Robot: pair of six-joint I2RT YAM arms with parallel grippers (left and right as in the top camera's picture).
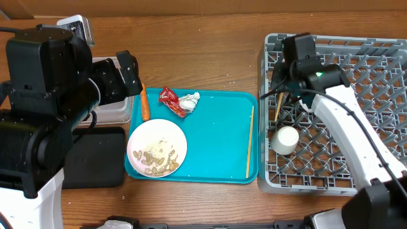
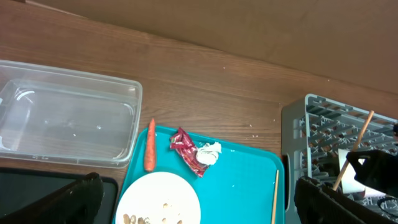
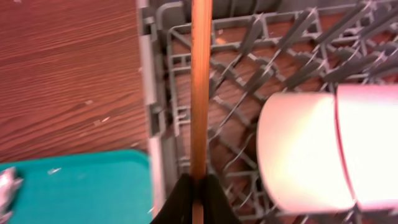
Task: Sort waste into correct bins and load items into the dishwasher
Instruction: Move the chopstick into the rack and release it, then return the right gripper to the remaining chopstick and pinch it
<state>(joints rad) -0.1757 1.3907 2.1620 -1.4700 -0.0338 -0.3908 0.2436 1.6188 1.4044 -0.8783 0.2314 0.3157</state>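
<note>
My right hand [image 3: 196, 191] is pinching a chopstick [image 3: 200, 87] over the rack [image 3: 155, 118], beside a cup [image 3: 298, 155]; my left hand [image 2: 198, 185] is hanging wide open.

Two chopsticks [image 1: 249, 141]; one each of carrot [image 1: 144, 104], wrapper [image 1: 170, 100], tissue [image 1: 189, 100], plate [image 1: 159, 127]; more than one cup [image 1: 285, 140].

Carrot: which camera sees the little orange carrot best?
The left wrist view. There the carrot shows whole and close, with nothing covering it, at the teal tray's edge. The overhead view shows it too, but smaller. The right wrist view does not show it at all.
</note>
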